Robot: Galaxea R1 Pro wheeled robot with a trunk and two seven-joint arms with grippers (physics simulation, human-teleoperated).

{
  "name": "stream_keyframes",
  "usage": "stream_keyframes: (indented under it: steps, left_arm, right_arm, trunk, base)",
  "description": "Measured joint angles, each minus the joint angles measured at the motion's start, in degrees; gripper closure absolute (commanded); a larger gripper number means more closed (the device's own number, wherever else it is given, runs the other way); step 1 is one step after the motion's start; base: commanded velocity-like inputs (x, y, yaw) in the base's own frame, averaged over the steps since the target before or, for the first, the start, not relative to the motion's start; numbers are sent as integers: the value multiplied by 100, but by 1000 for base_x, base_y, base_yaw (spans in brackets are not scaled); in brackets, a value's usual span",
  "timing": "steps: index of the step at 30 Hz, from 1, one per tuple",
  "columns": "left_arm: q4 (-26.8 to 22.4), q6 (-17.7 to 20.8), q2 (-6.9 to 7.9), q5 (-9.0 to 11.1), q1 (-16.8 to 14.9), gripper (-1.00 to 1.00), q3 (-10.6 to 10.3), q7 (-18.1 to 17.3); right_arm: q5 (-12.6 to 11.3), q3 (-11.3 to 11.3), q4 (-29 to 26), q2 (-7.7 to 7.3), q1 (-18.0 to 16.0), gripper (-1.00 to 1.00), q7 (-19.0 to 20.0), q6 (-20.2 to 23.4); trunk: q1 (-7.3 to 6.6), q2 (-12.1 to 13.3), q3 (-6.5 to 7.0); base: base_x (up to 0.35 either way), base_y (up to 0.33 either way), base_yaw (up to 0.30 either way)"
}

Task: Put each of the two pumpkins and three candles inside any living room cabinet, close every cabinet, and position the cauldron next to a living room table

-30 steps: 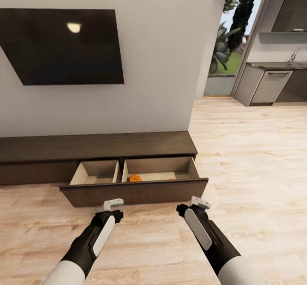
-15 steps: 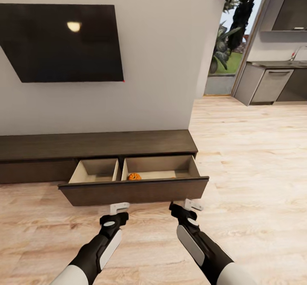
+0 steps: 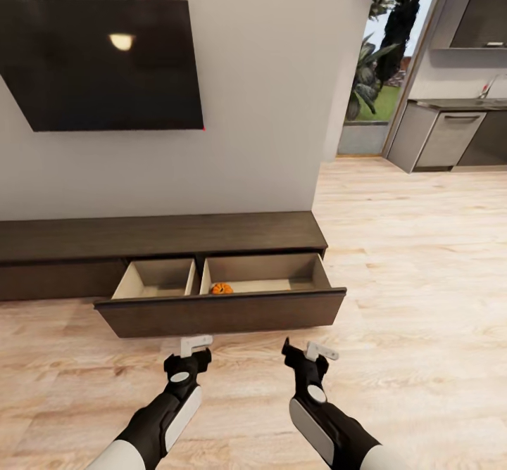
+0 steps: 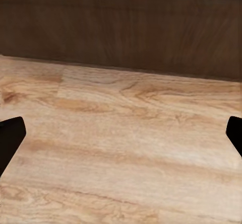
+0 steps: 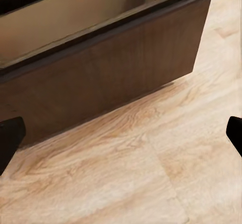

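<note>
Orange pumpkin [image 3: 222, 288] lies inside cabinet [image 3: 162, 236] drawer [image 3: 220, 312], not yet closed. Left pincer [image 3: 196, 344] and right pincer [image 3: 320, 350] spread wide, empty. Second pumpkin, candles, cauldron unaccounted for.

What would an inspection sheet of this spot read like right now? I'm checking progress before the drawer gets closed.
Surface: light wood floor, bare in front of the robot.
Job's things: cabinet against the wall, its wide drawer pulled out; one pumpkin inside the right compartment; left compartment looks empty as far as visible.
Clutter: nothing seen.
Grippers: left gripper and right gripper both open, holding nothing, low over the floor just short of the drawer front.
Cables: nothing seen.
Surroundings: dark wall-mounted screen above the cabinet; kitchen counter and a garden view at the far right.
</note>
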Motion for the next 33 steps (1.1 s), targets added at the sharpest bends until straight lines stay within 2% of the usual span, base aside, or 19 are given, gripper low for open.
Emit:
stream_keyframes:
  steps: [2, 8, 14, 19, 23, 33]
  left_arm:
    - [62, -66, 0, -10, -3, -100, -35, 0]
    - [102, -205, 1, -14, 1, -100, -57, -1]
    - [126, -415, 8, -3, 2, -100, -64, 0]
    - [135, -441, 17, 0, 2, -100, -52, 0]
    - [135, -457, 18, 9, 2, -100, -42, 0]
    - [135, -485, 18, -5, 2, -100, -53, 5]
  right_arm:
    - [-14, 35, 48, -26, 15, -100, 173, -356]
    - [-40, 50, 123, -49, 26, -100, 631, -638]
    - [-36, 52, 140, -29, 28, -100, 723, -656]
    - [-25, 51, 148, -35, 26, -100, 813, -643]
    - [-29, 49, 202, -52, 28, -100, 1067, -625]
    - [-20, 47, 268, -64, 26, -100, 1261, -618]
  trunk:
    - [44, -80, -36]
    - [176, -321, -144]
    - [308, -562, -251]
    - [417, -762, -341]
    - [505, -923, -413]
    - [725, -1324, -593]
  base:
    - [0, 0, 0]
    - [0, 0, 0]
    - [0, 0, 0]
    - [0, 0, 0]
    - [0, 0, 0]
    - [0, 0, 0]
